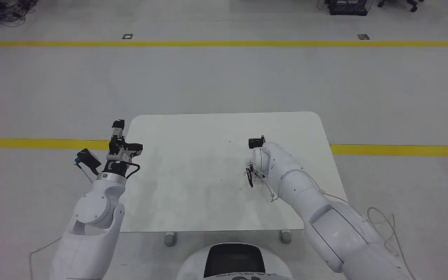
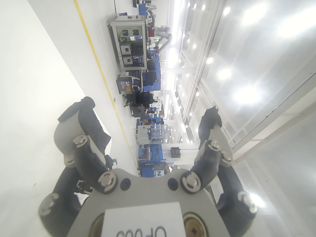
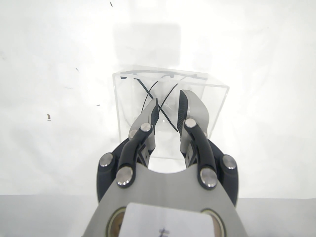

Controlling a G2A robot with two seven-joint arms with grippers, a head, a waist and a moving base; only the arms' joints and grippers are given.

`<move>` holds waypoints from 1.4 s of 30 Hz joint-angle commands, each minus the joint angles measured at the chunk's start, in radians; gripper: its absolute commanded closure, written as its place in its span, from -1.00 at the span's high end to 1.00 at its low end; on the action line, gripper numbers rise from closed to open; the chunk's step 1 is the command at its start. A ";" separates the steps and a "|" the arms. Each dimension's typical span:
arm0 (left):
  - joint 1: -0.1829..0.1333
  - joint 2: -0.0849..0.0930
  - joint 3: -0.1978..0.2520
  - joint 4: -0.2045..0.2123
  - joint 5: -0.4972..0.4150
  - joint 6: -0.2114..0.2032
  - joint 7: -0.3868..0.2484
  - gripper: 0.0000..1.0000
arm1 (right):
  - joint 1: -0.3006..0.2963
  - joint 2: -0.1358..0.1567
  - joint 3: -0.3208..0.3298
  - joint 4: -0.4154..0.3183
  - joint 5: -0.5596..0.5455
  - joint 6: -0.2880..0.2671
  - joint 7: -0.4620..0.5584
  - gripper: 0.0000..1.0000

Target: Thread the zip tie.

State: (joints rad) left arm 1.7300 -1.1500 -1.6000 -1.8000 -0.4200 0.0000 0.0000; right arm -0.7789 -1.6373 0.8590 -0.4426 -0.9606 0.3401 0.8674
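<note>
The right gripper (image 3: pixel 169 96) is lowered into a clear box (image 3: pixel 217 104) with its fingers apart and gripping nothing. Thin black zip ties (image 3: pixel 167 119) cross each other inside the box, and one runs between the fingers; I cannot tell if it touches them. The box stands on the white table (image 3: pixel 49 38). At the table's left edge, the left gripper (image 2: pixel 149 105) is wide open and holds nothing.

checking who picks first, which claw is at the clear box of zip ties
The right claw: it hangs open over the clear box of black zip ties. The left claw, also open, is off at the table edge, facing the room.
</note>
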 commanded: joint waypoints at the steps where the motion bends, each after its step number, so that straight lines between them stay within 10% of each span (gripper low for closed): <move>1: 0.000 0.000 0.000 0.000 0.000 0.000 0.000 1.00 | 0.002 -0.001 0.001 0.004 -0.001 0.000 0.005 -0.64; 15: 0.000 0.000 0.000 0.000 0.000 0.000 0.000 1.00 | 0.016 -0.012 0.003 0.044 0.009 -0.006 0.009 -1.00; 42: 0.000 0.000 0.000 0.000 0.000 0.000 0.000 1.00 | 0.010 -0.009 0.012 -0.002 -0.013 0.000 0.001 -1.00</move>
State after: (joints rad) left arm 1.7300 -1.1500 -1.6000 -1.8000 -0.4200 0.0000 0.0000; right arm -0.7670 -1.6478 0.8694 -0.4358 -0.9724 0.3401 0.8668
